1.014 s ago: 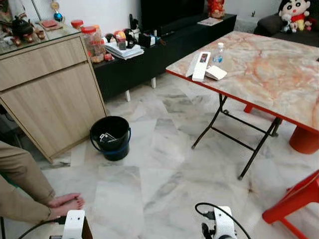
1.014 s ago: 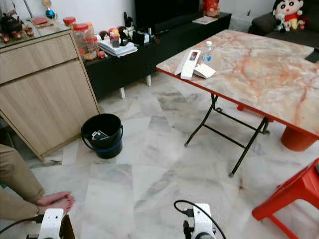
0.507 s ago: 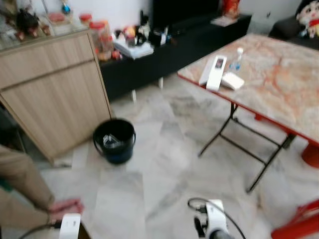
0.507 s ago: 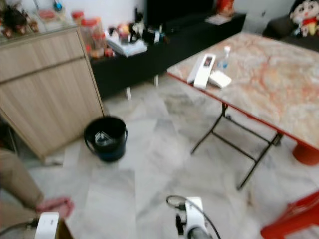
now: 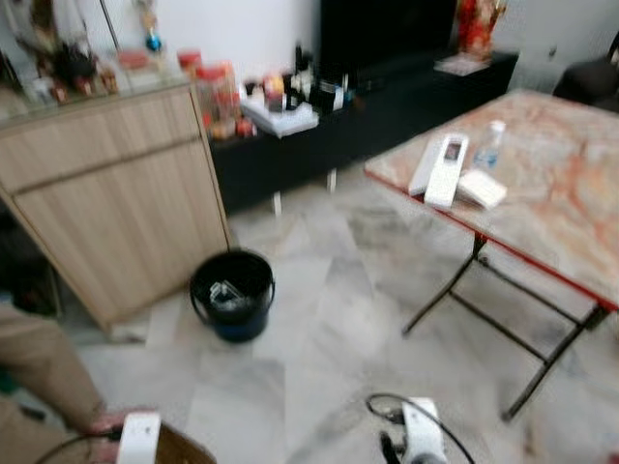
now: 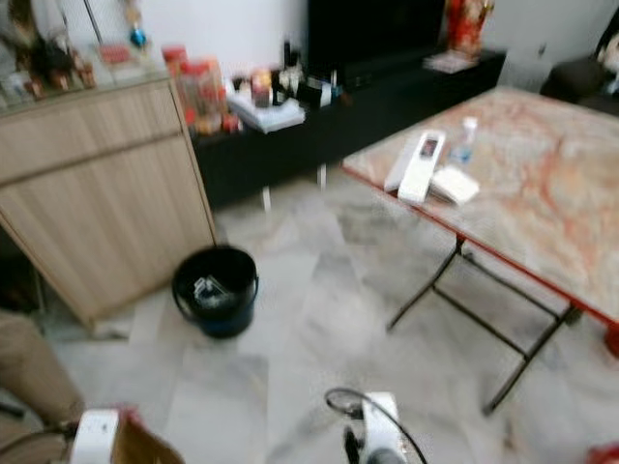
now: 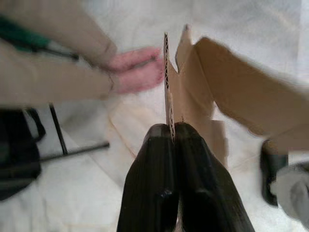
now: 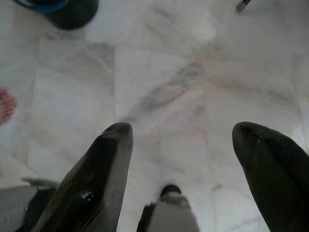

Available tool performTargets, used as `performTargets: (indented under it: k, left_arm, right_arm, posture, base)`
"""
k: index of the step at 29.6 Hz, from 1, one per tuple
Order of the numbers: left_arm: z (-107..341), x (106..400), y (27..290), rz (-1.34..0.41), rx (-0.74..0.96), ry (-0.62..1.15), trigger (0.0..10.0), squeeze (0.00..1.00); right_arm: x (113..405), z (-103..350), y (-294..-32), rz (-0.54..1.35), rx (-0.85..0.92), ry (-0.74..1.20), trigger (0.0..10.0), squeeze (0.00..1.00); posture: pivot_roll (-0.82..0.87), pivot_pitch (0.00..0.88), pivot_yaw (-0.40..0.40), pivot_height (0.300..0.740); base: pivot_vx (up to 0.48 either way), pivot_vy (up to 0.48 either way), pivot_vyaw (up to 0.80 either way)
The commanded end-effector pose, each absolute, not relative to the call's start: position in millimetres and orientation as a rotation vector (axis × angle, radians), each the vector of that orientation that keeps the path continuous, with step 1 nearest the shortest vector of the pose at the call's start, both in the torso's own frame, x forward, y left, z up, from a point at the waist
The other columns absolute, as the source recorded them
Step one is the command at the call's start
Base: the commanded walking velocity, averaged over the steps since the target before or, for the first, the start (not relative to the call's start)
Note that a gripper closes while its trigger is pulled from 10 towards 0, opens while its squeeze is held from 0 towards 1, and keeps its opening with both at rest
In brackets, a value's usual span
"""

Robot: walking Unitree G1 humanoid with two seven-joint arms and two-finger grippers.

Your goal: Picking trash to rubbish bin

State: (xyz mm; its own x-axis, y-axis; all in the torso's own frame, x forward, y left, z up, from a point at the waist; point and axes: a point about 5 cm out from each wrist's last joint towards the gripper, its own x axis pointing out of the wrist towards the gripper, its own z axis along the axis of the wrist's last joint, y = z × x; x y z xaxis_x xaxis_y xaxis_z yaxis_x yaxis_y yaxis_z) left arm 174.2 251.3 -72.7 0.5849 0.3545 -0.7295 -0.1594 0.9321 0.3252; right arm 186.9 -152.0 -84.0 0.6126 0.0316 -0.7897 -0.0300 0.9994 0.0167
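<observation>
A black rubbish bin [image 5: 232, 294] with a blue base stands on the marble floor beside the wooden cabinet, with some trash inside. My left gripper [image 7: 174, 133] is shut on a piece of brown cardboard [image 7: 212, 101], whose corner shows at the bottom left of the head views [image 5: 179, 449]. My right gripper [image 8: 181, 145] hangs open over bare floor, nothing between its fingers. The bin's edge [image 8: 63, 9] appears in the right wrist view.
A wooden cabinet [image 5: 116, 213] stands at the left. A folding table [image 5: 542, 213] with a bottle and boxes is at the right. A low black TV bench [image 5: 387, 116] runs along the back. A crouching person's leg and foot [image 7: 137, 72] are close on my left.
The whole view has shifted and blurred as the camera moved; the bin and table slid rightward in frame. The cardboard corner now shows at the bottom left.
</observation>
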Motion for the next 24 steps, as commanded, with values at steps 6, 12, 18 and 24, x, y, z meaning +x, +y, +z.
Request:
performTargets:
  k: [6,12,18,24]
  left_arm:
    - [-72.4,176.2,249.0,0.292,0.238,0.896,10.0,0.0]
    - [-72.3,176.3,249.0,0.291,0.239,0.895,10.0,0.0]
    - [-72.5,176.2,248.4,0.291,0.238,0.894,10.0,0.0]
    - [-72.7,175.9,248.3,0.291,0.239,0.895,10.0,0.0]
  right_arm:
    - [185.1,-84.5,-157.9,0.011,0.005,0.91,10.0,0.0]
    - [185.6,-84.3,-157.4,0.018,-0.002,0.908,10.0,0.0]
    - [186.1,-84.0,-156.9,0.03,-0.016,0.906,10.0,0.0]
    - [186.3,-83.9,-156.9,0.019,-0.002,0.905,10.0,0.0]
  posture:
    - [-0.03,0.011,0.024,0.74]
    - [-0.03,0.011,0.025,0.74]
    - [-0.03,0.012,0.022,0.74]
    - [-0.03,0.012,0.022,0.74]
  base:
    - [0.418,0.0,0.43]
    - [0.418,0.0,0.0]
    - [0.419,0.0,0.63]
    - [0.419,0.0,0.41]
